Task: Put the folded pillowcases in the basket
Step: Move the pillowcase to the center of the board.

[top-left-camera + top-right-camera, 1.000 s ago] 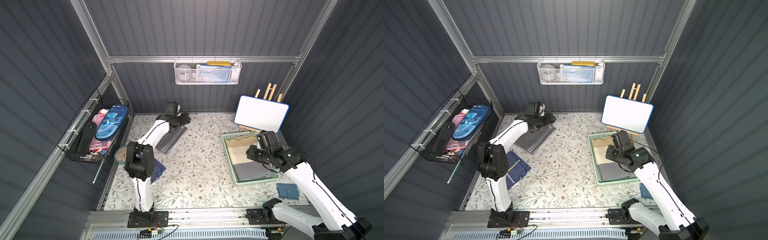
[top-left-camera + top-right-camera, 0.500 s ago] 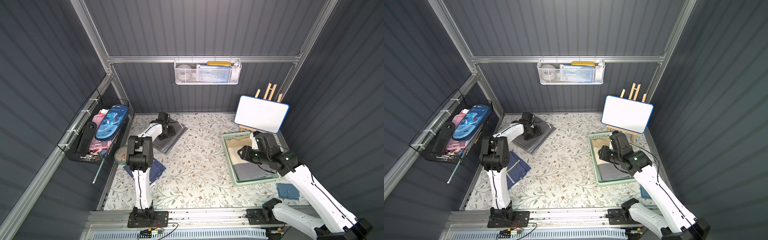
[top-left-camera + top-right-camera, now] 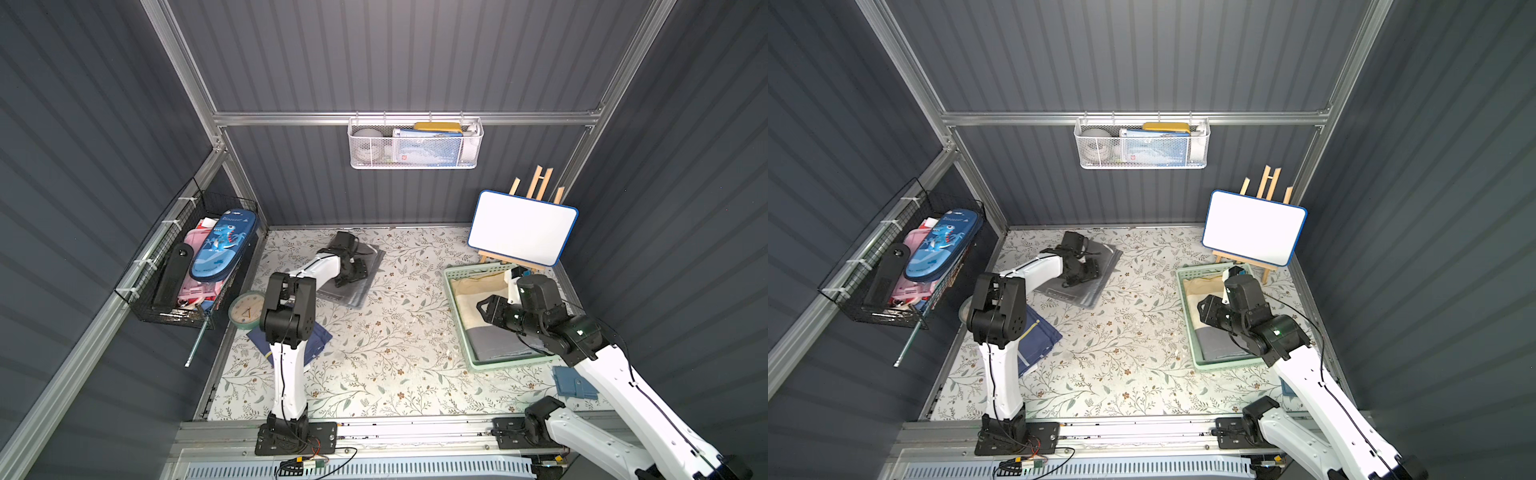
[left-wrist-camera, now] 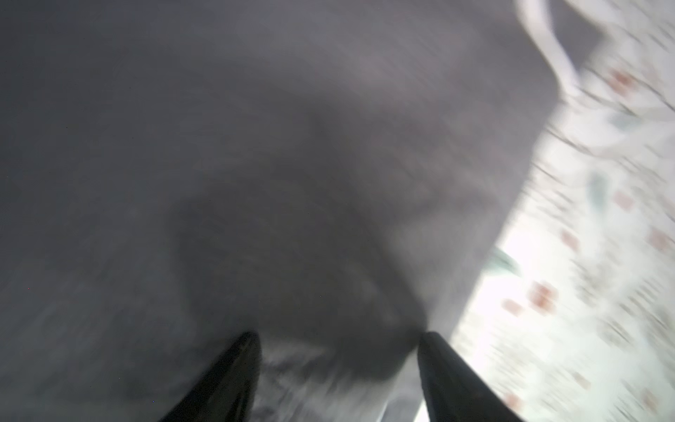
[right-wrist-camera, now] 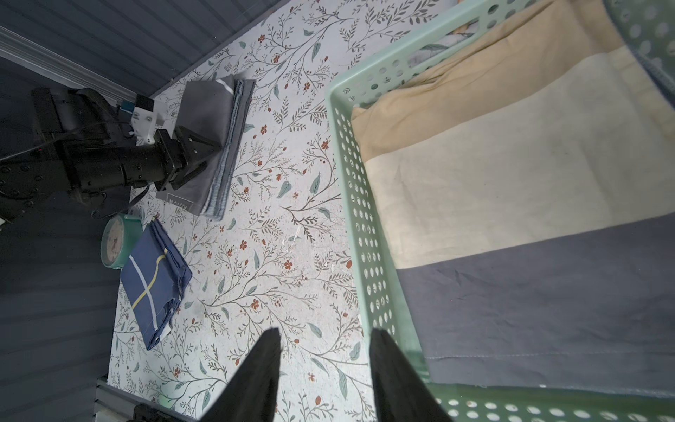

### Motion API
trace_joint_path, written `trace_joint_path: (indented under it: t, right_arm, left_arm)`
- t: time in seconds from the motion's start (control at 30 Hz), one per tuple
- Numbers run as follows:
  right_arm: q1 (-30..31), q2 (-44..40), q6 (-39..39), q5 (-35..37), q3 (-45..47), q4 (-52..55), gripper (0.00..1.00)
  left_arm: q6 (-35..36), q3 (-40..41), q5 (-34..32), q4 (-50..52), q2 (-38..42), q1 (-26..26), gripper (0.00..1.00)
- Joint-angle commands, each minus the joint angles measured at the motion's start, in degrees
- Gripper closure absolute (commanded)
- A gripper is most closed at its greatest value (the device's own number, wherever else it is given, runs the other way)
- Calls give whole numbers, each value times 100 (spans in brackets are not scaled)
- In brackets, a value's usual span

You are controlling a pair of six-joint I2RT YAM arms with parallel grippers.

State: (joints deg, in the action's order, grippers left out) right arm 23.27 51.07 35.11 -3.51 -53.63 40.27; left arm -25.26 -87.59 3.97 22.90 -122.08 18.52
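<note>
A folded grey pillowcase (image 3: 353, 297) (image 3: 1075, 297) (image 5: 208, 109) lies at the back left of the floral table. My left gripper (image 3: 353, 276) (image 3: 1079, 276) (image 4: 338, 336) is pressed down on its middle. Its jaws stand apart with grey fabric between them and are not closed on it. The left wrist view is blurred. The mint-green basket (image 3: 498, 365) (image 3: 1225, 365) (image 5: 343, 182) stands at the right and holds beige, cream and grey-blue cloths. My right gripper (image 3: 484, 307) (image 3: 1204, 309) (image 5: 325, 331) hovers open over the basket's left rim, empty.
A navy folded cloth (image 3: 316, 336) (image 5: 153, 288) and a green clock (image 3: 245, 307) lie by the left arm's base. A whiteboard on an easel (image 3: 521, 232) stands behind the basket. A black wire basket (image 3: 191, 266) hangs on the left wall and a white mesh basket (image 3: 415, 143) on the back wall.
My left gripper came forward from the pillowcase's far end and down onto its middle, jaws narrowing a little. My right gripper shifted slightly left over the basket.
</note>
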Motion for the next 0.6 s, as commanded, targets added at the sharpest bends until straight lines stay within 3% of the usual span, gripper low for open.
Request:
trace_joint_path:
  t: [0.0,0.17,0.4,0.5,0.57]
  right_arm:
    - [20,-67,-68,122,-44,41,54]
    - [19,-184,-142,228,-60,214,54]
    - [20,-195,-159,149,-61,261,54]
    - [13,-119,-186,-50,17,186,53]
    - [33,-18,-174,-200,30,160,53]
  left_arm:
    - [-815,594,1363,206,-181,621,29]
    - [-2119,1712,1599,-665,710,1128,30]
    - [-3159,2399,1221,-840,1836,1718,30]
    - [-3514,2391,1157,-1153,2073,2059,30]
    - [-3453,1950,1078,-1026,2016,2220,29]
